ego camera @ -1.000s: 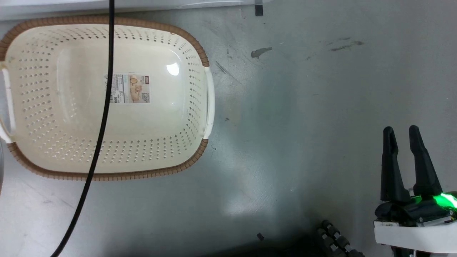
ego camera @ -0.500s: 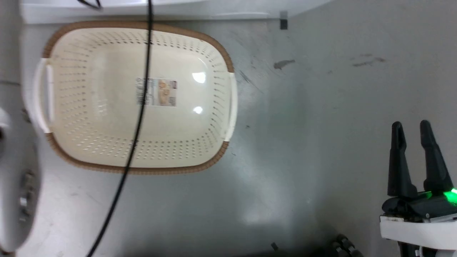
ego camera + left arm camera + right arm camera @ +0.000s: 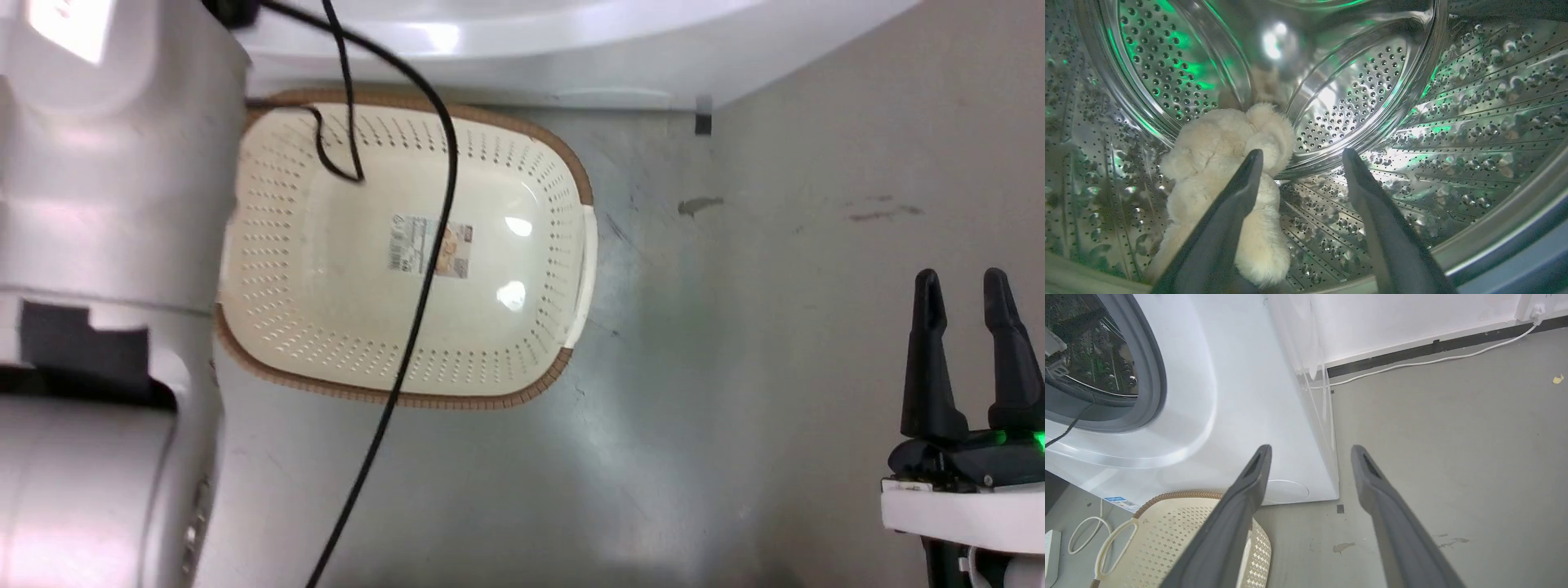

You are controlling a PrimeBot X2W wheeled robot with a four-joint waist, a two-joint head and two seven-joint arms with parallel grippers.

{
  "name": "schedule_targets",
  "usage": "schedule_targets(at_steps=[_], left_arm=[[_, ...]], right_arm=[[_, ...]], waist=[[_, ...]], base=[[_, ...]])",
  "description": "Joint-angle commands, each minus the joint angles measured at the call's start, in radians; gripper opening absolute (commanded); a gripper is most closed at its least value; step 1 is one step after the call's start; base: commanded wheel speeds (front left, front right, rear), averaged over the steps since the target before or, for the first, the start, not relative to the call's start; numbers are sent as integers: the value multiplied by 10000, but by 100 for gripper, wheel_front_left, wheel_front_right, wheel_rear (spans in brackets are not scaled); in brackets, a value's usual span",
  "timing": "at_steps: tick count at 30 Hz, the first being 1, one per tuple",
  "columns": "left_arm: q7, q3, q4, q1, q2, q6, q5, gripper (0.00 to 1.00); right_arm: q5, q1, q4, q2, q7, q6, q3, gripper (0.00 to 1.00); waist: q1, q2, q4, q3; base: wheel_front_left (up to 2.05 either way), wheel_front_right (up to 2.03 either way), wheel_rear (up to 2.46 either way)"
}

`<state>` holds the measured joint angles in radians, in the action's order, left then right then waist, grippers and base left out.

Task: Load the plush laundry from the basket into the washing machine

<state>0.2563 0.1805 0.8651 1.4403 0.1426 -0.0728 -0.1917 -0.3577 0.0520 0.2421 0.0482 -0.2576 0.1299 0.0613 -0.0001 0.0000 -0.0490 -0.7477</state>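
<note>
Teddy [image 3: 1216, 151] lay inside washer drum [image 3: 1433, 114]; left claw [image 3: 1300, 157] spread wide, gripping nothing. Basket [image 3: 326, 359] stood empty on floor [image 3: 735, 408]; right claw [image 3: 963, 282] parted, idle. Loading judged done; arm withdrawal left
</note>
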Motion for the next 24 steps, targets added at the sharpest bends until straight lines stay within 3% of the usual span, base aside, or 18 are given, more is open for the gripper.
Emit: schedule_targets(at_steps=[1,24], left_arm=[[54,-25,-97,-361,-46,36,-72,100],[55,89,-1030,-5058,-791,-94,-518,100]], right_arm=[[72,172,-61,20,-42,8,14,100],[150,-227,-1383,20,76,8,5,100]], waist=[[1,0,138,337],[1,0,681,3970]], base=[[0,0,0],[0,0,0]])
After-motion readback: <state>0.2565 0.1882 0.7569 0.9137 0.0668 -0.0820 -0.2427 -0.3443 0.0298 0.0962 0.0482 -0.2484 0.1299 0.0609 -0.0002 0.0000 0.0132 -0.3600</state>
